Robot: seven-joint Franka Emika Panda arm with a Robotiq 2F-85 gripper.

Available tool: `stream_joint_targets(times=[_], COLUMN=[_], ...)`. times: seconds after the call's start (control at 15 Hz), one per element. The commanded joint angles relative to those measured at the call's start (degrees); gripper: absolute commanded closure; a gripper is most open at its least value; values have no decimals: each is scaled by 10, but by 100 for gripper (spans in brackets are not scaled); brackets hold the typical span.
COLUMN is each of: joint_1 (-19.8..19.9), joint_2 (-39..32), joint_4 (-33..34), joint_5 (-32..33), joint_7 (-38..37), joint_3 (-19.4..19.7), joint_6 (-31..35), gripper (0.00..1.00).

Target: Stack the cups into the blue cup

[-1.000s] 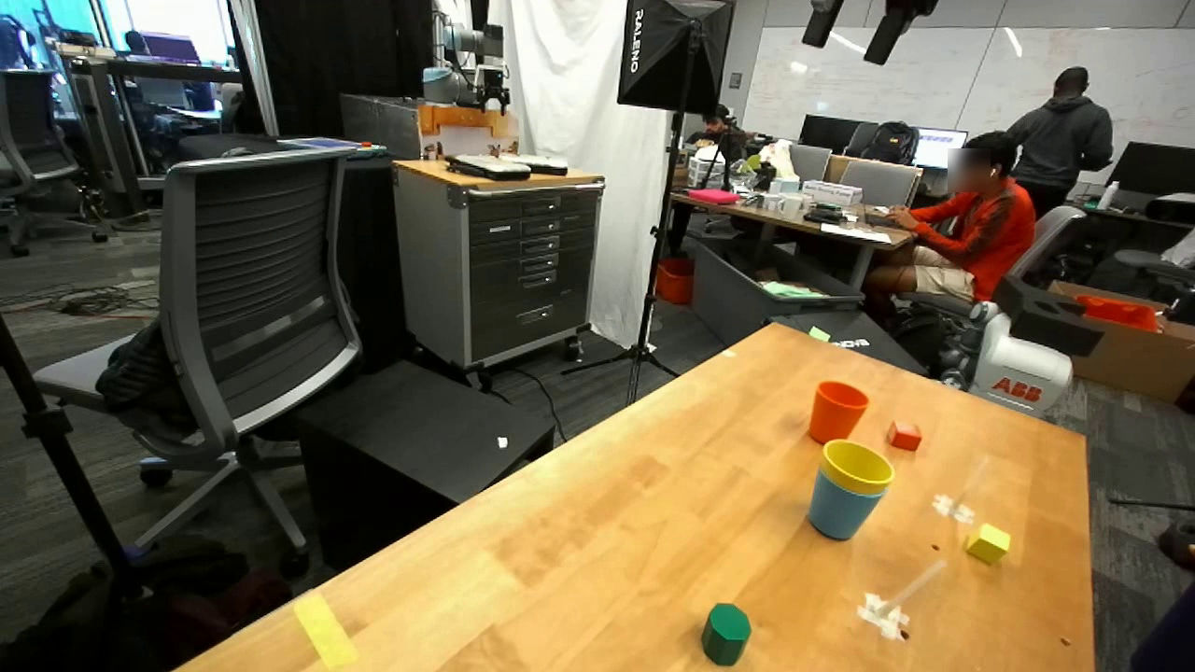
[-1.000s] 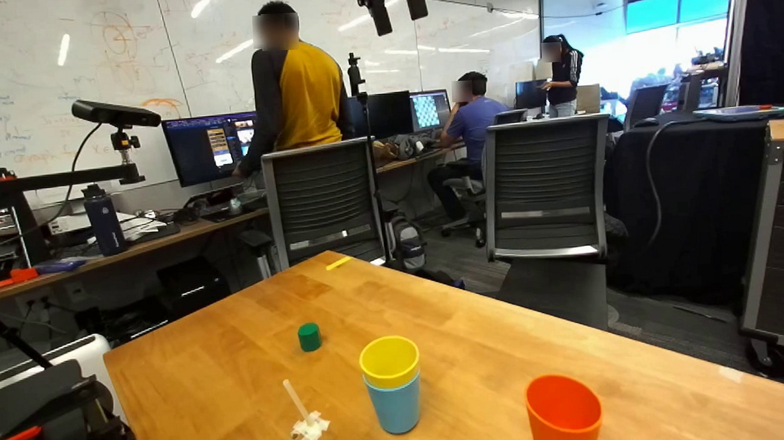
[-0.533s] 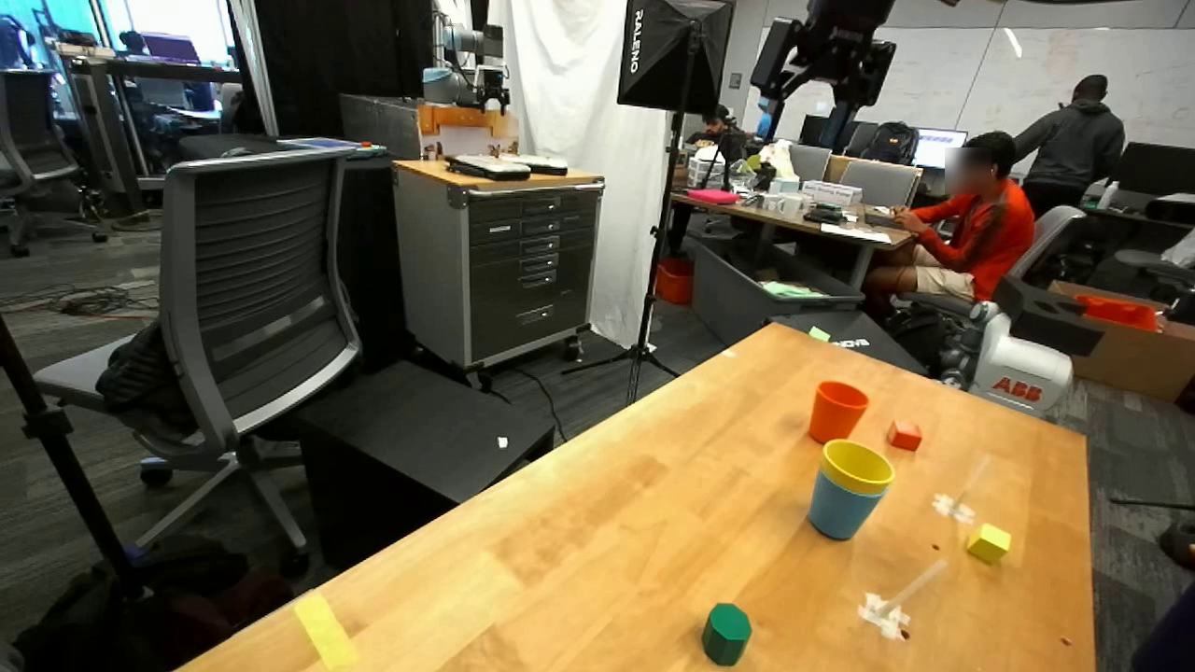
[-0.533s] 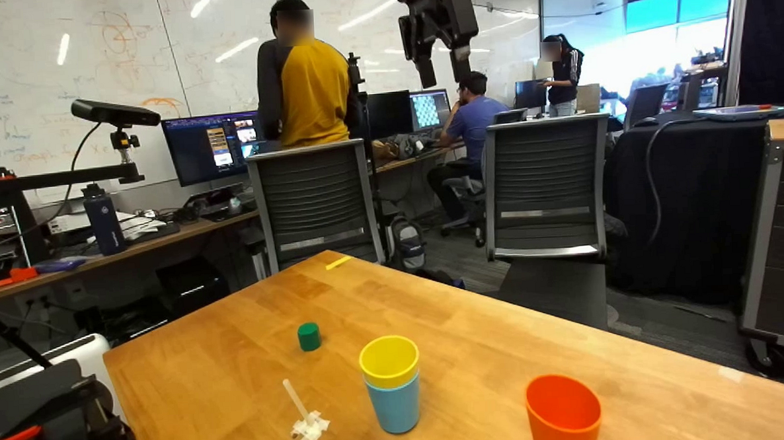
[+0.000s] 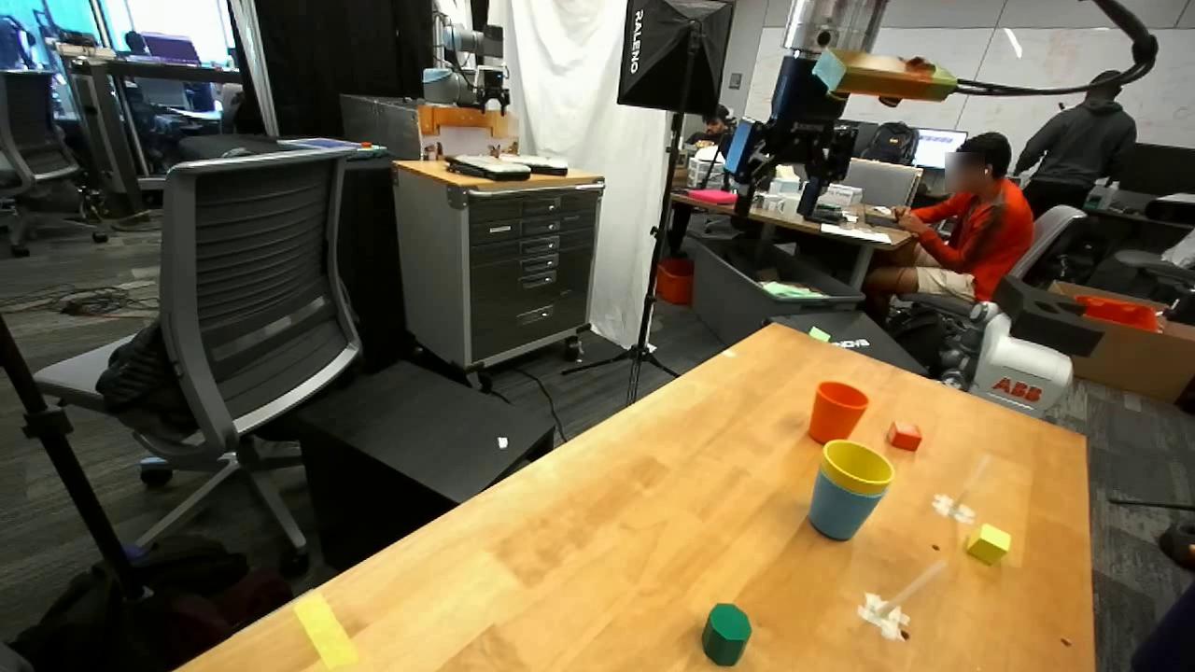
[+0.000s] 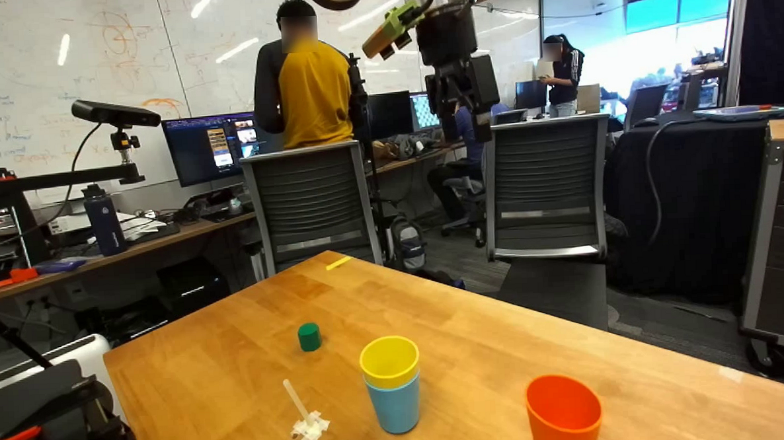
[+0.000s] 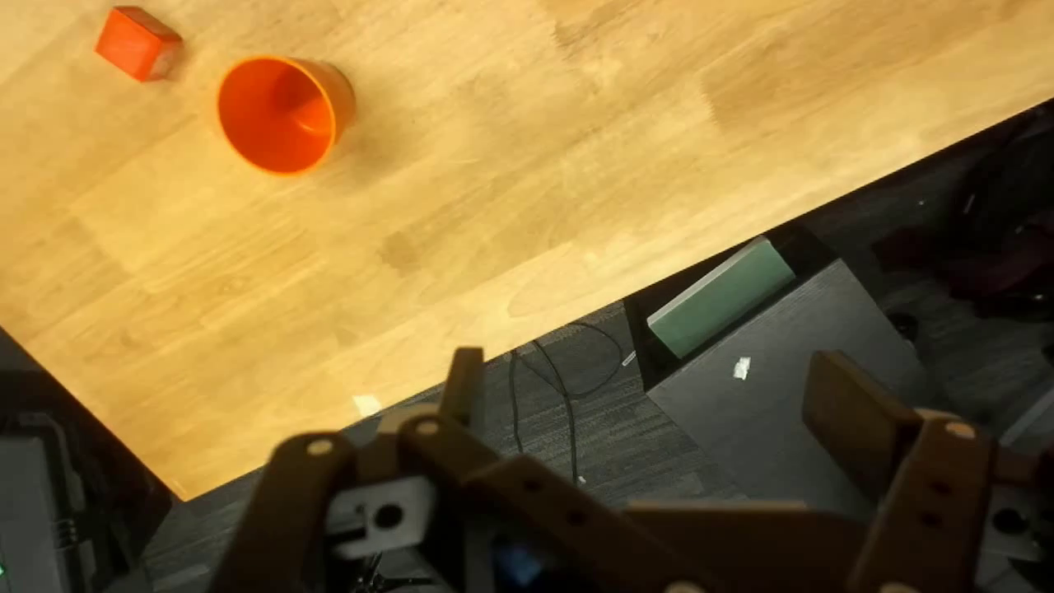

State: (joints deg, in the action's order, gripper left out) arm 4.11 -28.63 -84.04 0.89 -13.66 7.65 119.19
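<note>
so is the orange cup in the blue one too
No, the orange cup stands on the table, apart from the blue cup.

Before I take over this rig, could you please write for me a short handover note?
Fingers: open, raised, touching nothing.
On the table: blue cup upright with yellow cup nested inside; orange-red cup upright and apart from them, a red block beside it.
Done: yellow cup in blue cup.
Left: pick up the orange-red cup and place it into the yellow cup.
</note>
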Motion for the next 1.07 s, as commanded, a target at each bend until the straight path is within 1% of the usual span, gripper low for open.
stream_joint_targets(times=[0.0,0.53,1.0], joint_1=[7,27,32], joint_2=[-28,-84,-129], joint_4=[13,1,4], joint_5=[2,0,-3], joint_7=[-18,-36,-50], joint_3=[5,21,26], joint_6=[12,28,46], gripper=[0,0,0])
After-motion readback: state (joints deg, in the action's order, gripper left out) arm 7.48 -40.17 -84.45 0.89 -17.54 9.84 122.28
